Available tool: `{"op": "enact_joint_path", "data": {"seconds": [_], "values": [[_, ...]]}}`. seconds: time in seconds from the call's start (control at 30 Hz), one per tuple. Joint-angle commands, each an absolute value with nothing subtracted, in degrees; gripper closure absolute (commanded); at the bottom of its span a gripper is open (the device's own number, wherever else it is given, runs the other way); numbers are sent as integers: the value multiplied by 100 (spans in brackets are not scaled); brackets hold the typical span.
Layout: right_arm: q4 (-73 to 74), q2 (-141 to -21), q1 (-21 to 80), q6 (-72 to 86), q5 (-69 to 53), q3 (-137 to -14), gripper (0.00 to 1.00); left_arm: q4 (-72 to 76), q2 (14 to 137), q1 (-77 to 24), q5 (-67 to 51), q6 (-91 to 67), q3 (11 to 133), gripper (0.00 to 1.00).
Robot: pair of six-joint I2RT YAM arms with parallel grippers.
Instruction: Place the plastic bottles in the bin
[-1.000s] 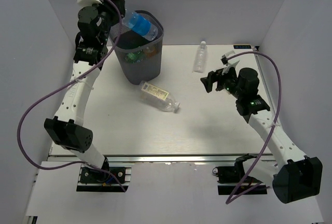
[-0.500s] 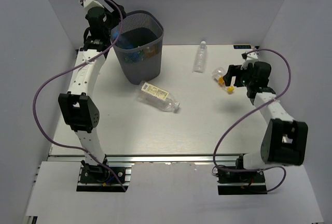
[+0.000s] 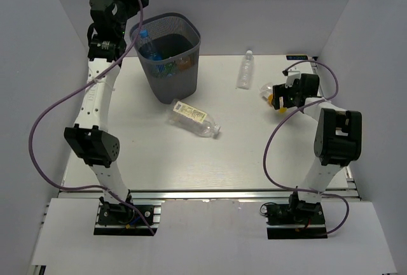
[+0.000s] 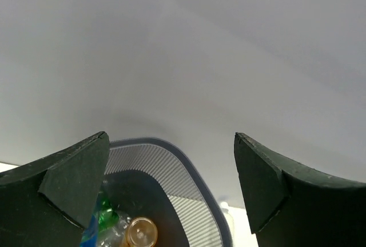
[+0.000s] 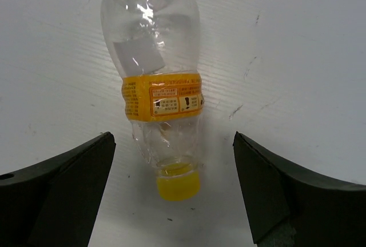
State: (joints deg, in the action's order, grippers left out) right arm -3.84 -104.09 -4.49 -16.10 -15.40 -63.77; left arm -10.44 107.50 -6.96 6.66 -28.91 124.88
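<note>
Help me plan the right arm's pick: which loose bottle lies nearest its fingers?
The yellow-capped bottle; the cream-labelled bottle and small clear bottle lie farther off.

No text can be read; print on the yellow-label bottle [image 5: 163,101] and the cream-label bottle [image 3: 192,114] is illegible.

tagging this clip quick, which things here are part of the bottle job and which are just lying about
Part of the job: bin, blue-label bottle inside it, cream-label bottle, small clear bottle, yellow-capped bottle.
Just there: purple cables, small dark box.
</note>
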Motion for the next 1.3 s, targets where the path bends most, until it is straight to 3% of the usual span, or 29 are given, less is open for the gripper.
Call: {"op": "enact_joint_path", "data": {"seconds": [0.0, 0.03, 0.17, 0.23, 0.33, 0.37, 0.47, 0.67, 0.9, 1.27], "values": [[-132, -10599, -483, -1846, -1758, -6653, 13, -1318, 10038, -712, 239, -2716, 12306, 2], [-106, -10687, -483, -1793, -1801, -6697, 14, -1310, 9724, -712, 176, -2725, 12139, 2], [228, -10881, -483, -1627, -1705, -6969, 36, -1450, 8704, -712, 62, -2830, 10711, 2], [342, -10942, -483, -1573, -1731, -7031, 40, -1302, 7907, -721, -228, -2865, 10014, 2], [605, -11004, -483, -1442, -1836, -7101, 58, -855, 7052, -721, -212, -3207, 8459, 2], [659, -10987, -483, -1407, -1907, -7058, 69, -748, 6579, -721, -150, -3486, 8116, 2], [546, -10715, -475, -1328, -2284, -6717, 77, -474, 6092, -712, -465, -3822, 7121, 2], [-15, -9450, -80, -740, -3137, -5934, 83, -150, 6108, -984, -1195, -4227, 6232, 2], [-622, -8263, 1780, 263, -3095, -5432, 86, -150, 6547, -2196, -527, -4078, 5968, 2], [-1721, -8051, 3093, 1538, -3093, -5713, 92, 264, 7075, -2839, -106, -4324, 5783, 2]]}}
